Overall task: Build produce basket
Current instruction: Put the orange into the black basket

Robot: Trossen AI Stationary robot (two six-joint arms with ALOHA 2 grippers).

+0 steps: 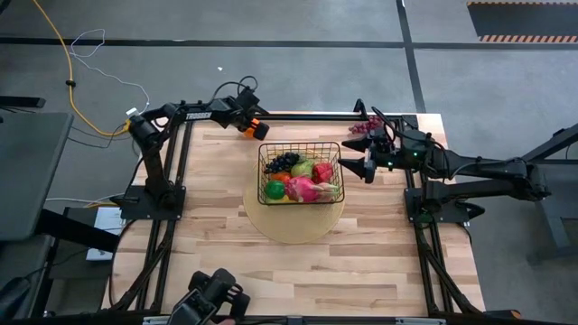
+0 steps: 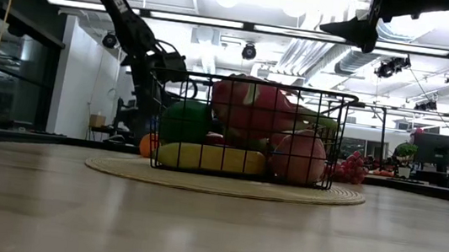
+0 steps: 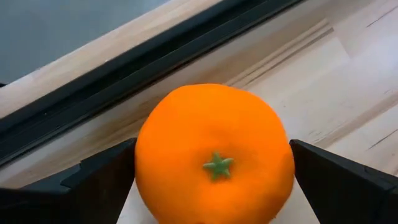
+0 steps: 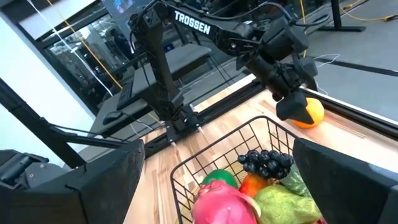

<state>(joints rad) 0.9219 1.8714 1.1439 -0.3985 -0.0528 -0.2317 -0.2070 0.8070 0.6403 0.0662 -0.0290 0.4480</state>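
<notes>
The orange [image 1: 256, 127] is sitting on the table [image 1: 379, 262] at the upper left of the high view, just outside the basket's [image 1: 336, 159] far-left corner. The left gripper [image 1: 250, 125] is straddling it, fingers spread wide either side, not yet pinching; in the left wrist view the fruit is filling the gap squarely. That arm is clearly nearer. The right gripper [image 1: 368, 166] is hanging open just right of the basket, waiting. The basket is lying down-right of the orange.
</notes>
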